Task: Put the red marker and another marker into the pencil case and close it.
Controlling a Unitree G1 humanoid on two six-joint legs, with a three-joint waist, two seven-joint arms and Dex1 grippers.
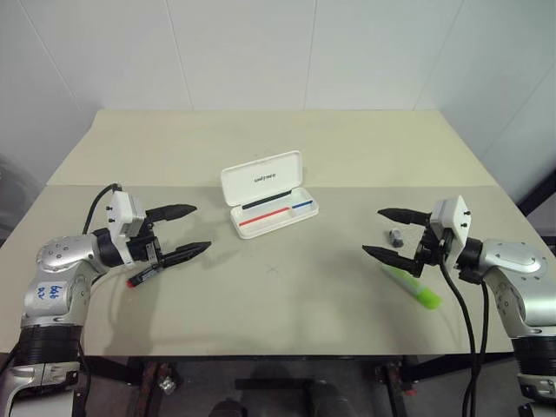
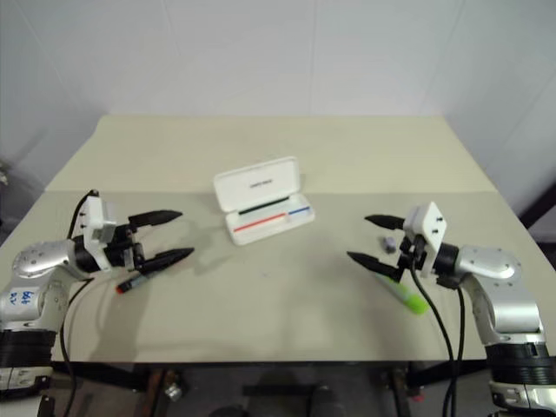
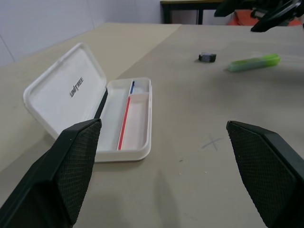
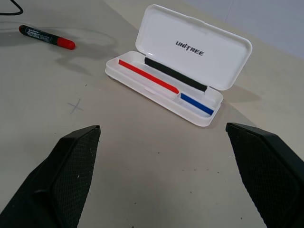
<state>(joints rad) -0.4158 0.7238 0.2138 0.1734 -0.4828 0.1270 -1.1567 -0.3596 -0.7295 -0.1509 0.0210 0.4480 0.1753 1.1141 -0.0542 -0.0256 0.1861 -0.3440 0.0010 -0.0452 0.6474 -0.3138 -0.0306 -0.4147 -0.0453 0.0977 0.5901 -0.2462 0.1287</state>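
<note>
While both grippers' fingers gape empty, the left gripper (image 1: 184, 231) could nudge the slim black red-capped marker (image 1: 144, 277) off the bench (image 1: 287, 300).

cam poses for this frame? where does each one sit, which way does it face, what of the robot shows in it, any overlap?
Left eye, right eye: head stereo pair, looking forward and down at the table; both arms show, left gripper and right gripper open.
Left wrist: faces the open pencil case, highlighter beyond; own fingers.
Right wrist: faces the case and red marker; own fingers.
Shared: the case.
</note>
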